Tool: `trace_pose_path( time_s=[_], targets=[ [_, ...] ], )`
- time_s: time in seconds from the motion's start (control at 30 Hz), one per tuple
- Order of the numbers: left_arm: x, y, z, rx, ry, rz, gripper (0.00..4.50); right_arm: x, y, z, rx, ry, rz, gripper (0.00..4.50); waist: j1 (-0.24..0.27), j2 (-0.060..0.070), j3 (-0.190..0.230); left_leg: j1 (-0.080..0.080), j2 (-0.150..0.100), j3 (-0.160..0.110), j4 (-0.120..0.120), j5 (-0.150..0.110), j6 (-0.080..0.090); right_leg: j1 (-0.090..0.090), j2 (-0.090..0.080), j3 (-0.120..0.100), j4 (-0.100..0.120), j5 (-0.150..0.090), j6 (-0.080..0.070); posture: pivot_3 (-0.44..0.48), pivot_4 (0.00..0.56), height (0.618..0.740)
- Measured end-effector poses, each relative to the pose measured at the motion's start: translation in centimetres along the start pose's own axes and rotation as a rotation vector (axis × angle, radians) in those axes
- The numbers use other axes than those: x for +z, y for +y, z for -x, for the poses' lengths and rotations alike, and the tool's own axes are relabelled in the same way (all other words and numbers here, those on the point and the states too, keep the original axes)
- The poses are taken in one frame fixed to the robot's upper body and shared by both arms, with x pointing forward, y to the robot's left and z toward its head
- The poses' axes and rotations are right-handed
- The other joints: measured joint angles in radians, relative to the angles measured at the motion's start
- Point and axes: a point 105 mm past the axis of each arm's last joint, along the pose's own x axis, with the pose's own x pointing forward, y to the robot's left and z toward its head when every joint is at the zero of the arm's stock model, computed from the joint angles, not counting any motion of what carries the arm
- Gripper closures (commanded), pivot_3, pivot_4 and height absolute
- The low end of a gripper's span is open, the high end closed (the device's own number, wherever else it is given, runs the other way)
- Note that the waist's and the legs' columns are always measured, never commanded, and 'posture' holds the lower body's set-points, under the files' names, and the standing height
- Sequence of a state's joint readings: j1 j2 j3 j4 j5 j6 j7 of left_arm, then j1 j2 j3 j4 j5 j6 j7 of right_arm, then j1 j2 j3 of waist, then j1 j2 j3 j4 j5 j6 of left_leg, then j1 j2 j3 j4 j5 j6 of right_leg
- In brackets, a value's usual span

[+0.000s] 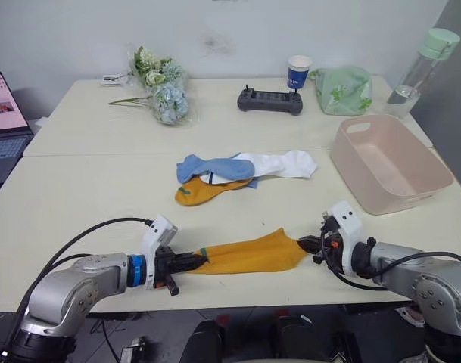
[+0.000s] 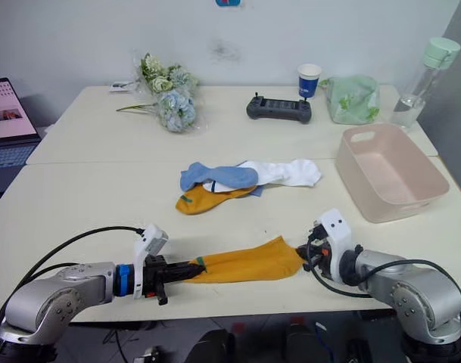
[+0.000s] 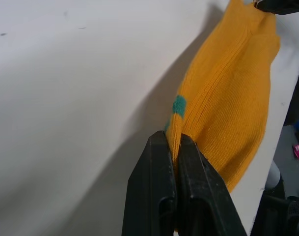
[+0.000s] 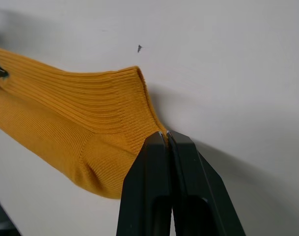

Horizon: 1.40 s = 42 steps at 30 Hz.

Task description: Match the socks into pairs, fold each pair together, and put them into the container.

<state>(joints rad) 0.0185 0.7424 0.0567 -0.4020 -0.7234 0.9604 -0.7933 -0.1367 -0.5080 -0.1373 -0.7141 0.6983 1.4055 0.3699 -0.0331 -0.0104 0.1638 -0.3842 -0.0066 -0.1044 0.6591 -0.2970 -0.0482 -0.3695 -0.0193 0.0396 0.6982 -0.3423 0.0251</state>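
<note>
Along the near edge of the counter [image 1: 79,189] lies one mustard-orange sock [image 1: 253,255], stretched flat with its long axis running left to right between both hands. The left hand [image 1: 192,262] is closed on one end, by the green mark; the right hand [image 1: 306,243] is closed on the opposite end. Each hand sits at its own end, so neither is nearer.

Further back, near mid-counter, rests a heap of remaining socks: one second mustard-orange sock [image 1: 204,192], one light blue sock [image 1: 215,167], and white sock fabric [image 1: 287,162] whose count cannot be told. A second blue sock cannot be confirmed.

One pink tub [image 1: 389,166] stands empty, back and to the right of the right hand.
</note>
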Motion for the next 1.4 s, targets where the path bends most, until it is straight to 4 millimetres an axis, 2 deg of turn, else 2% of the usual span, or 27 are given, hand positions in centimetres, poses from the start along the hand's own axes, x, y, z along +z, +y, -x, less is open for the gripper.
trace_pose_path(
  time_s=[0.13, 0.37, 0.43, 0.47, 0.53, 0.6, 0.63, 0.83, 0.9, 1.0, 1.1, 1.2, 1.3, 1.4],
  targets=[
    [-0.9, -0.4, -0.2, 0.02, -0.002, 0.016, 4.5, -0.5, -0.1, -0.1, -0.016, 0.015, -0.003, 4.49, 0.0, 0.0, 0.0, 0.0, 0.0, 0.0, 0.0, 0.0, 0.0, 0.0, 0.0, 0.0, 0.0, 0.0, 0.0, 0.0, 0.15, 0.74],
    [-1.3, -0.7, -0.2, 0.039, -0.025, 0.019, 4.5, -1.5, 0.0, -0.3, -0.022, 0.051, 0.005, 4.49, 0.0, 0.0, 0.0, 0.0, 0.0, 0.0, 0.0, 0.0, 0.0, 0.0, 0.0, 0.0, 0.0, 0.0, 0.0, 0.0, 0.15, 0.74],
    [-1.4, -0.3, -0.3, 0.066, -0.065, -0.03, 4.5, -1.5, -0.3, -0.4, -0.045, 0.047, 0.013, 4.0, 0.001, 0.0, 0.0, 0.001, 0.0, 0.001, 0.0, 0.0, 0.0, 0.0, 0.0, 0.001, 0.0, 0.0, 0.0, 0.0, 0.15, 0.74],
    [-1.5, -0.2, -0.3, 0.06, -0.079, -0.045, 4.29, -1.5, -0.4, -0.5, -0.052, 0.045, 0.014, 3.82, 0.002, 0.0, 0.0, 0.001, 0.0, 0.001, 0.0, 0.0, 0.0, 0.0, 0.0, 0.0, 0.0, 0.0, 0.0, 0.0, 0.15, 0.74],
    [-1.8, -0.2, -0.1, 0.05, -0.079, -0.076, 3.9, -1.4, -0.7, -0.4, -0.064, 0.041, 0.023, 3.18, 0.001, 0.0, 0.0, 0.001, 0.0, 0.001, 0.0, 0.0, 0.0, 0.0, 0.0, 0.001, 0.0, 0.0, 0.0, 0.0, 0.15, 0.74],
    [-2.1, -0.3, 0.3, 0.039, -0.077, -0.107, 3.29, -1.3, -0.9, -0.1, -0.073, 0.041, 0.037, 2.38, 0.0, 0.0, 0.0, 0.001, 0.0, 0.001, 0.0, 0.0, 0.0, 0.0, 0.0, 0.001, 0.0, 0.0, 0.0, 0.0, 0.15, 0.74],
    [-2.1, -0.4, 0.3, 0.034, -0.082, -0.113, 3.05, -1.2, -1.0, -0.1, -0.073, 0.038, 0.042, 2.15, 0.0, 0.0, 0.0, 0.001, 0.0, 0.001, -0.001, 0.0, 0.0, 0.0, 0.0, 0.001, 0.0, 0.0, 0.0, 0.0, 0.15, 0.74],
    [-2.6, -0.6, 0.9, 0.043, -0.108, -0.123, 1.35, -0.6, -1.0, 0.3, -0.048, 0.025, 0.084, 0.05, 0.0, 0.001, 0.0, 0.002, 0.0, 0.001, -0.001, 0.0, 0.0, 0.001, 0.0, 0.0, 0.0, 0.0, 0.0, 0.0, 0.15, 0.74],
    [-2.7, -0.3, 1.7, 0.065, -0.112, -0.122, 0.69, 0.0, -1.0, 0.4, -0.03, 0.0, 0.109, 0.0, -0.003, 0.001, 0.0, 0.002, 0.001, 0.001, -0.001, 0.0, 0.001, 0.001, 0.001, 0.001, 0.0, 0.0, 0.0, 0.0, 0.15, 0.74],
    [-2.3, 0.9, 3.6, 0.11, -0.118, -0.134, 0.02, 1.6, -1.0, 0.6, 0.002, -0.053, 0.166, 0.0, -0.006, 0.001, 0.0, 0.002, 0.001, 0.001, -0.001, 0.0, 0.001, 0.001, 0.001, 0.0, 0.0, 0.0, 0.0, 0.0, 0.15, 0.74],
    [-1.4, 3.3, 5.7, 0.211, -0.152, -0.104, 0.02, 3.2, -0.2, 0.5, 0.064, -0.111, 0.239, 0.0, -0.005, 0.0, 0.0, 0.002, 0.001, 0.0, -0.001, 0.0, 0.001, 0.001, 0.001, -0.001, 0.0, 0.0, 0.0, 0.0, 0.15, 0.74],
    [0.2, 4.7, 7.0, 0.288, -0.22, -0.059, 0.02, 4.8, 0.6, 0.2, 0.108, -0.176, 0.311, 0.0, -0.001, 0.0, 0.0, 0.0, 0.0, 0.001, 0.0, -0.001, 0.001, 0.0, 0.0, -0.001, -0.001, 0.0, 0.0, 0.0, 0.15, 0.74],
    [2.1, 5.4, 7.4, 0.337, -0.317, 0.015, 0.02, 6.8, 1.1, 0.3, 0.138, -0.253, 0.378, 0.0, 0.001, -0.001, 0.001, 0.0, 0.0, 0.0, 0.0, -0.001, 0.001, 0.001, 0.0, -0.001, -0.001, 0.0, 0.0, 0.0, 0.15, 0.74],
    [3.7, 6.3, 6.3, 0.379, -0.42, 0.133, 0.02, 7.7, 2.2, 0.5, 0.203, -0.285, 0.424, 0.0, 0.005, -0.001, 0.001, -0.001, 0.0, -0.001, 0.002, -0.001, 0.001, 0.001, -0.001, -0.002, -0.001, 0.0, 0.0, 0.0, 0.15, 0.74]
  ],
)
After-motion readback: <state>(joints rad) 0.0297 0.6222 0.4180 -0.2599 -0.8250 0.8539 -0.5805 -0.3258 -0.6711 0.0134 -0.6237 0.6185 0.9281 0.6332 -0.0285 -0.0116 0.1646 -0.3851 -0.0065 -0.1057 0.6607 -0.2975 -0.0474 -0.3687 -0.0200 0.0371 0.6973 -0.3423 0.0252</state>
